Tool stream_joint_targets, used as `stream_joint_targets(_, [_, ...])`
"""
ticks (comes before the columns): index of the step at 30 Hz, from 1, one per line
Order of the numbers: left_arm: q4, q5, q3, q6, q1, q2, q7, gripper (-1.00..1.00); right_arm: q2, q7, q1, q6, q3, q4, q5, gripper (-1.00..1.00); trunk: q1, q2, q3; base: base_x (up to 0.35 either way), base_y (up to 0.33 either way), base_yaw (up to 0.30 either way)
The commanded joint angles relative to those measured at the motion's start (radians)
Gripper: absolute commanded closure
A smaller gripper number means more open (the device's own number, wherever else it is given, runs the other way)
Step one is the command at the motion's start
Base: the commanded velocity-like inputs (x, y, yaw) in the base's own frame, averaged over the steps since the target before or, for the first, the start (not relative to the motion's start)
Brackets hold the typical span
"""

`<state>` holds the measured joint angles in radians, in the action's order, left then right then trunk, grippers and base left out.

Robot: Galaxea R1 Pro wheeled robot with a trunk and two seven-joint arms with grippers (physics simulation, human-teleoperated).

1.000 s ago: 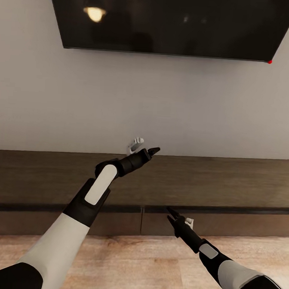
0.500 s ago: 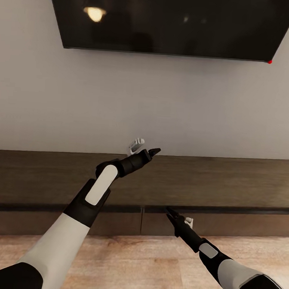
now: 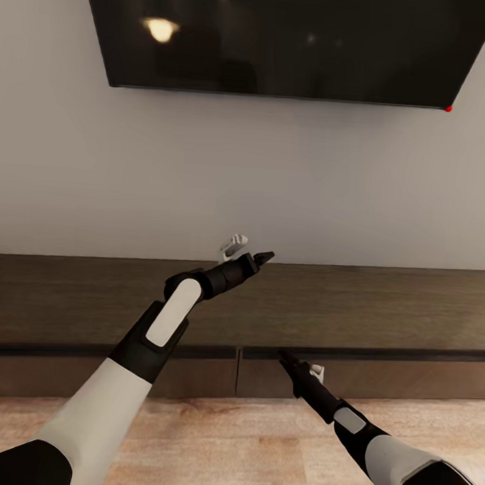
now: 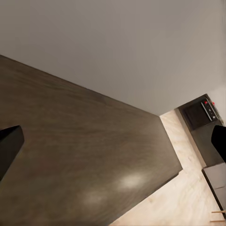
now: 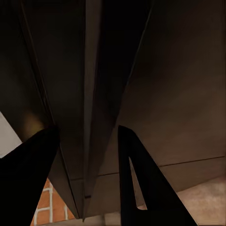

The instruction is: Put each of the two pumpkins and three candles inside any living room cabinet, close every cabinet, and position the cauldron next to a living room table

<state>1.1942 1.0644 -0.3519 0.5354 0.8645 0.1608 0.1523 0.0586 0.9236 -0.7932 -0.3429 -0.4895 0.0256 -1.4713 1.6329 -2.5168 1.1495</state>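
The long, low dark-brown cabinet [image 3: 383, 303] runs along the wall, and the drawer fronts [image 3: 190, 376] in view are closed. My left gripper [image 3: 260, 258] hovers over the cabinet top [image 4: 84, 150]; the left wrist view shows its fingers [image 4: 9, 143] spread wide with nothing between them. My right gripper [image 3: 285, 358] points at the dark gap along the top of a drawer front. In the right wrist view, its fingers [image 5: 141, 188] stand apart, either side of that edge [image 5: 92, 94]. Pumpkins, candles, cauldron and table are out of view.
A large black TV [image 3: 285, 39] hangs on the pale wall above the cabinet. Light wood floor [image 3: 243, 445] lies in front of it. Red brick [image 5: 47, 202] shows past the cabinet's end, and a dark kitchen unit [image 4: 200, 110] stands farther off.
The whole picture has slid down slightly, so the camera moved. The right gripper still points at the drawer gap. The left arm has barely moved.
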Motion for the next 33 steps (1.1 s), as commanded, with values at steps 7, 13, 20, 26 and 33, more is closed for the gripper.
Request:
stream_joint_targets(7, [0.001, 0.011, -0.001, 0.002, 0.001, 0.0, 0.009, -1.0, 0.0, -0.002, -0.003, -0.001, 0.017, -0.003, -0.012, 1.0, 0.0, 0.0, 0.001, 0.0, 0.0, 0.0])
stream_joint_targets(13, [0.001, 0.011, -0.001, 0.002, 0.001, 0.0, 0.009, -1.0, 0.0, -0.002, -0.003, -0.001, 0.017, -0.003, -0.012, 1.0, 0.0, 0.0, 0.001, 0.0, 0.0, 0.0])
stream_joint_targets(20, [0.001, 0.011, -0.001, 0.002, 0.001, 0.0, 0.009, -1.0, 0.0, -0.002, -0.003, -0.001, 0.017, -0.003, -0.012, 1.0, 0.0, 0.0, 0.001, 0.0, 0.0, 0.0])
stream_joint_targets(26, [0.001, 0.011, -0.001, 0.002, 0.001, 0.0, 0.009, -1.0, 0.0, -0.002, -0.003, -0.001, 0.017, -0.003, -0.012, 1.0, 0.0, 0.0, 0.001, 0.0, 0.0, 0.0])
stream_joint_targets(33, [-0.001, 0.01, -0.001, 0.002, 0.001, 0.0, 0.009, -1.0, 0.0, -0.002, -0.003, -0.001, 0.017, -0.003, -0.012, 1.0, 0.0, 0.0, 0.001, 0.0, 0.0, 0.0])
